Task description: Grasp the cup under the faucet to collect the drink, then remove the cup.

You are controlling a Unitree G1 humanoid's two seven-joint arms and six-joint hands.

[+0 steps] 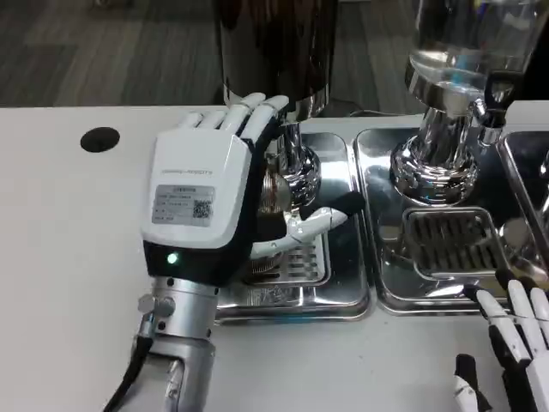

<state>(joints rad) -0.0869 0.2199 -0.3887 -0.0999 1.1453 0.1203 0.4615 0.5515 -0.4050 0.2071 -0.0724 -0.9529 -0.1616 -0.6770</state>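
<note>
The left hand is wrapped around the cup, fingers over its far side and thumb curling in at the near side, so the cup is gripped. The cup sits on the left tray, just beside the chrome pillar of the dark dispenser. To the right of that tray, the right hand rests low at the table edge, fingers spread and holding nothing, just before the right tray.
</note>
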